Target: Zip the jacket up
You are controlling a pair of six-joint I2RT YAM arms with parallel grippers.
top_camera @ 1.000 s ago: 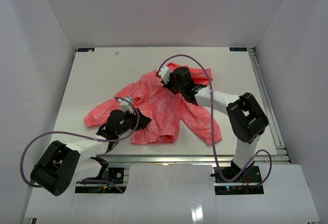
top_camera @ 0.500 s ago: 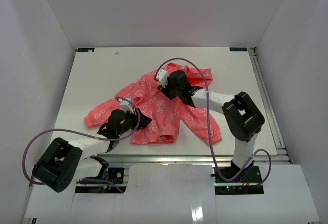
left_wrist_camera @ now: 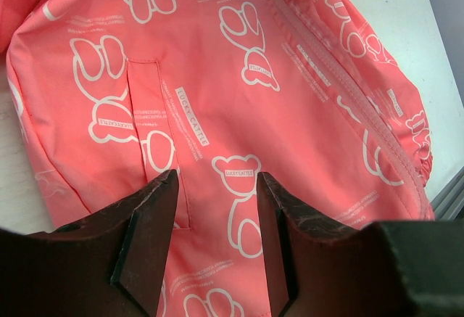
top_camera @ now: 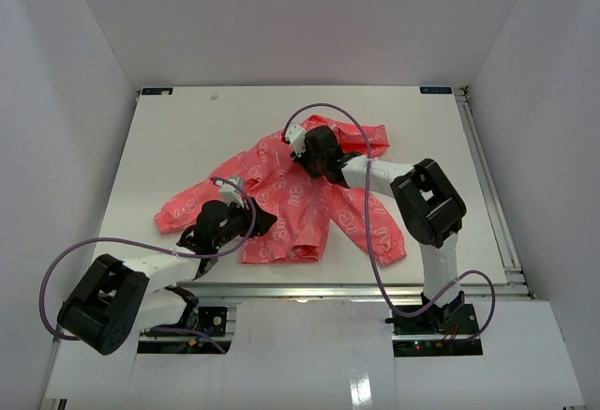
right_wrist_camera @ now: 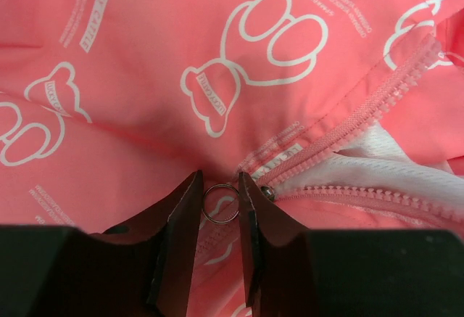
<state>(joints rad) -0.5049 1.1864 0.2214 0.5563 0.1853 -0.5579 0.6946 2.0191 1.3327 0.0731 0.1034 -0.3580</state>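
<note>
The coral-pink jacket (top_camera: 281,194) with white bear print lies flat mid-table, sleeves spread. My right gripper (top_camera: 309,160) is on its upper chest, near the collar. In the right wrist view the right gripper (right_wrist_camera: 220,186) is closing on the metal pull ring (right_wrist_camera: 220,203) of the zipper slider (right_wrist_camera: 267,192). Beyond the slider the zipper teeth (right_wrist_camera: 406,85) part over the white lining (right_wrist_camera: 391,161). My left gripper (top_camera: 265,222) is at the jacket's lower left front. In the left wrist view the left gripper (left_wrist_camera: 216,179) is open over pink fabric, with the closed zipper line (left_wrist_camera: 341,92) to its right.
White table (top_camera: 187,129) inside white walls. A metal rail (top_camera: 487,175) runs along the right edge. Purple cables loop over both arms. The jacket's right sleeve (top_camera: 375,227) lies under the right forearm. A pocket seam (left_wrist_camera: 148,114) is near the left fingers.
My right gripper has lowered toward the jacket, and its forearm has swung in. The left arm has barely moved.
</note>
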